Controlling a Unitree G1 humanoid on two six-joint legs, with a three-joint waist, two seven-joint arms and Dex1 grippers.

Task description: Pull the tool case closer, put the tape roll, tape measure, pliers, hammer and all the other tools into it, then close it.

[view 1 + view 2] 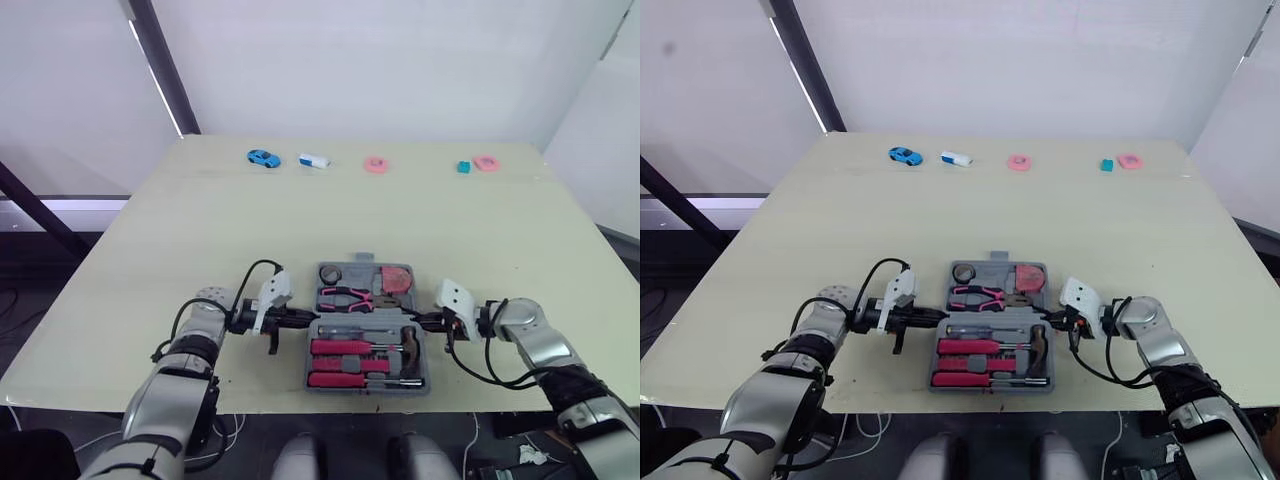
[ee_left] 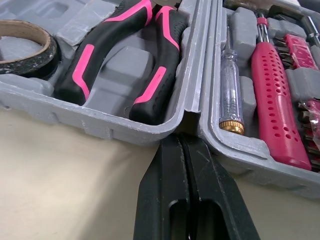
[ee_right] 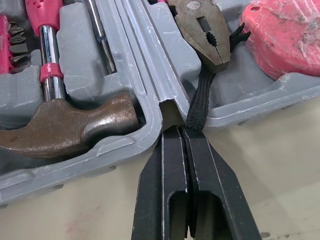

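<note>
At the near edge of the table (image 1: 200, 230), we see the grey tool case (image 1: 366, 386) lying open, with a gripper at each end of its hinge.
Its far half holds the tape roll (image 1: 331, 274), the pink-and-black pliers (image 1: 347, 296) and the red tape measure (image 1: 396, 277). Its near half holds a pink-handled screwdriver (image 1: 345, 347) and, at the right, the hammer (image 1: 410, 345). The left gripper (image 1: 300, 321) has its claw pressed together, tips at the left end of the hinge. The right gripper (image 1: 425, 321) is likewise pressed together at the right end. From the head we see only the layout. The left wrist view adds a clear-handled tester screwdriver (image 2: 230, 85) just beside the hinge. The right wrist view adds a black strap (image 3: 200, 105) running from the far half down to the fingertips.
</note>
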